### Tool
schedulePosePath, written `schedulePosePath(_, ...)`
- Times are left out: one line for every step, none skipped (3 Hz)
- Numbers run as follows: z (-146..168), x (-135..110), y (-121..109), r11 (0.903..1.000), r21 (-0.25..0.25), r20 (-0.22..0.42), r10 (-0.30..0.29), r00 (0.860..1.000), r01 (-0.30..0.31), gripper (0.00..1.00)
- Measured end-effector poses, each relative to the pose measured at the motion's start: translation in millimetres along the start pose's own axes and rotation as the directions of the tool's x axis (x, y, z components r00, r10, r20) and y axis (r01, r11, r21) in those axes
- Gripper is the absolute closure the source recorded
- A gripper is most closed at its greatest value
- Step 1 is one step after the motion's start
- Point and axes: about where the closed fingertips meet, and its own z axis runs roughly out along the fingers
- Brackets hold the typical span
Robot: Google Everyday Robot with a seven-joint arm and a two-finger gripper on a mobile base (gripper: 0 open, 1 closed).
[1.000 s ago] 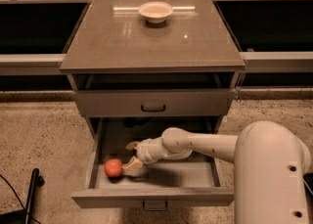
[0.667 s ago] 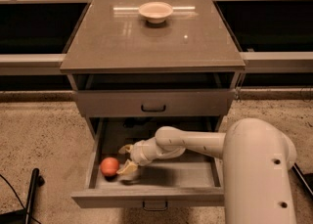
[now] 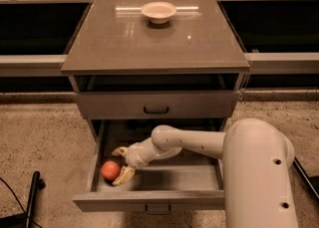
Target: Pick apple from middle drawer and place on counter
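Camera view puts the gripper (image 3: 118, 166) low in the middle drawer (image 3: 174, 178), lower left of the frame, its fingers spread wide with the apple (image 3: 109, 170) right at their tips, against the left side of the tray and not yet clamped. I'd ease a touch further left so the fruit sits deep between the pads, then close gently and lift straight up before swinging to the counter (image 3: 124, 38). The apple is small, round, red-orange and smooth. I expect it to roll if nudged off-centre.
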Motion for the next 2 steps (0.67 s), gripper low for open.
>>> schedulePosePath(14.6,-0.4,-5.1,1.0000,-0.004,0.028,-0.002,1.000,0.003,0.26)
schedulePosePath(24.9,13.4,-10.0,0.9994,0.008,0.047,0.034,0.998,-0.034,0.27)
